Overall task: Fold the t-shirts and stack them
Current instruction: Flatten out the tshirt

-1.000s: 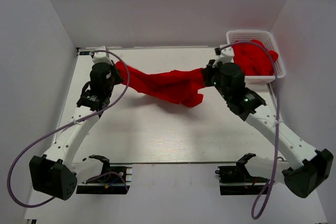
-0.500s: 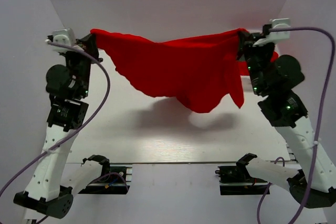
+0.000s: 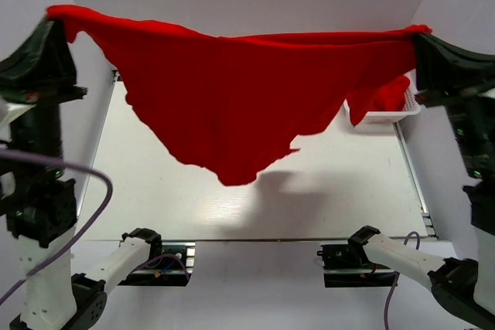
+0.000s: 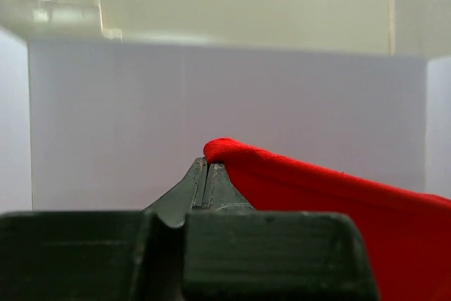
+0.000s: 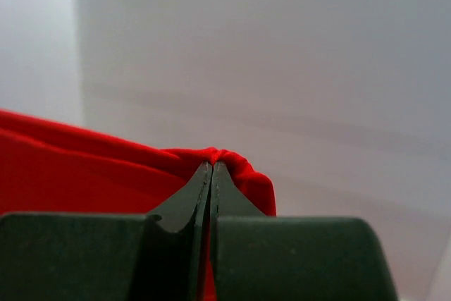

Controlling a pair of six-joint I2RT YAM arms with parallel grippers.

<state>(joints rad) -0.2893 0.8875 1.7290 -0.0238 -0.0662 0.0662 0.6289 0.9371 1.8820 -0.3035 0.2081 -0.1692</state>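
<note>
A plain red t-shirt [image 3: 232,90] hangs spread wide in the air between both arms, high above the table [image 3: 348,191]. My left gripper [image 3: 52,15] is shut on its upper left corner, and the cloth shows by the fingertips in the left wrist view [image 4: 282,181]. My right gripper [image 3: 421,32] is shut on its upper right corner, seen as bunched red cloth in the right wrist view [image 5: 232,160]. The shirt's lower edge sags to a point over the table's middle. More red shirts [image 3: 387,94] lie in the white basket [image 3: 379,117] at the far right.
The white lattice basket stands at the table's far right corner, partly hidden by the hanging shirt. White walls enclose the table on three sides. Two black stands [image 3: 155,249] sit at the near edge.
Both arms have risen and spread apart, lifting the shirt off the table and stretching it out wide in the air.
</note>
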